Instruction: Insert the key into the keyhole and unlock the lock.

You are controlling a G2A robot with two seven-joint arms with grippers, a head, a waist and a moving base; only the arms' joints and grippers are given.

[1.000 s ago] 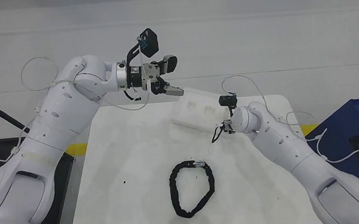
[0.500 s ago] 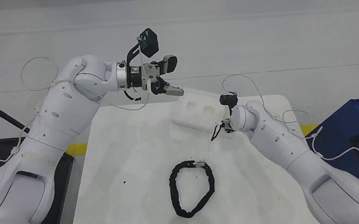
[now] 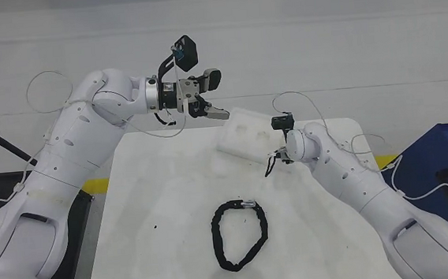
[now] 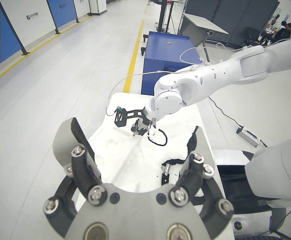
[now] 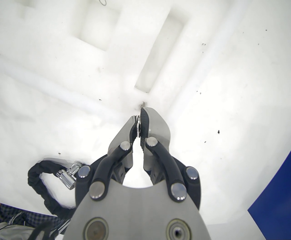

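Silver metal first: the small flat silver key (image 5: 138,124) is pinched between the pads of my right gripper (image 5: 139,114). The tips are down against the white moulded foam tray (image 5: 68,68), at the end of a narrow slot. The key blade is hidden, so I can't tell which way it points.

The black sleeved chain lock (image 3: 239,235) lies in a closed loop on the table, nearer me than the tray and well apart from the key. Its shiny silver lock barrel (image 5: 67,176) sits at the loop's far side. I can't make out the keyhole face.

Step in hand, I judge: get the key clear of the foam and over to the barrel. Lift it straight with a firm pinch so it doesn't twist in the pads. Line the blade up with the barrel's axis before pushing.

The chain is slack, so the barrel will likely slide. My left gripper (image 3: 216,113) is spread wide and empty, up by the tray's far corner. It should probably steady the barrel.

The white table top (image 3: 153,240) has dark specks. Around it are pale grey floor, a yellow floor line (image 4: 134,54) and a blue cart (image 4: 163,52) to my right.
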